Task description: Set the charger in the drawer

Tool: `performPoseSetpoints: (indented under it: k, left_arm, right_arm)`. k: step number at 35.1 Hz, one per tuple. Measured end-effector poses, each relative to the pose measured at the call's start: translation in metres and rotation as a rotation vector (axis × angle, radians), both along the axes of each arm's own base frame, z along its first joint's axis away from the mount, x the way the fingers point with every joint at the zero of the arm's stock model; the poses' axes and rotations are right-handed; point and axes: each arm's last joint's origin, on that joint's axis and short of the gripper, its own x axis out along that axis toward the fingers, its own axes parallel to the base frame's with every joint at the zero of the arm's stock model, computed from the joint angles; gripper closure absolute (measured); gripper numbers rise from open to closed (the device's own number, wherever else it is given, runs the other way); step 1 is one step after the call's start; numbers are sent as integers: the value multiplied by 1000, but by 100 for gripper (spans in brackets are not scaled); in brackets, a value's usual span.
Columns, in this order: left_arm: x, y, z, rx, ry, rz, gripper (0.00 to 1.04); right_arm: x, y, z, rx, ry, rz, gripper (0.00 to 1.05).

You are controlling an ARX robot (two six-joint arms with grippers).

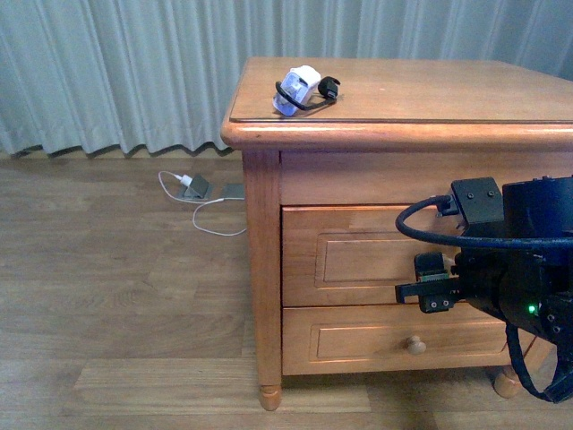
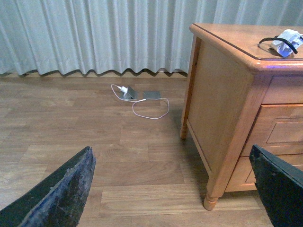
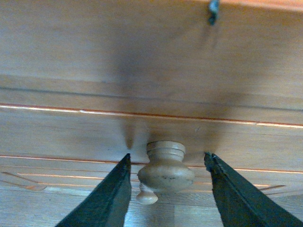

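The charger, a white block wrapped in black cable, lies on top of the wooden nightstand near its left edge; it also shows in the left wrist view as the charger. The upper drawer is closed. My right gripper is open right at the drawer front, with the pale round knob between its fingers, not clamped. The right arm hides that knob in the front view. My left gripper hangs open and empty over the floor, left of the nightstand.
A lower drawer with its own knob sits beneath. A white-cabled plug with a grey box lies on the wooden floor by the curtain. The nightstand's front leg stands near my left gripper.
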Motion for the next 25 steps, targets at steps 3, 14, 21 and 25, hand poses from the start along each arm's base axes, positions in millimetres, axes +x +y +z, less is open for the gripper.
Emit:
performPoseSetpoints:
  k: [3, 14, 21, 25]
  left_arm:
    - [0, 0, 0, 0, 0, 0, 6]
    - [0, 0, 0, 0, 0, 0, 6]
    - [0, 0, 0, 0, 0, 0, 6]
    - [0, 0, 0, 0, 0, 0, 6]
  right_arm:
    - [0, 1, 0, -3, 1, 7, 69]
    - [-19, -2, 1, 19, 38, 44, 81]
    - [-58, -14, 7, 68, 109, 68, 81]
    - [-82, -23, 11, 96, 163, 82, 81]
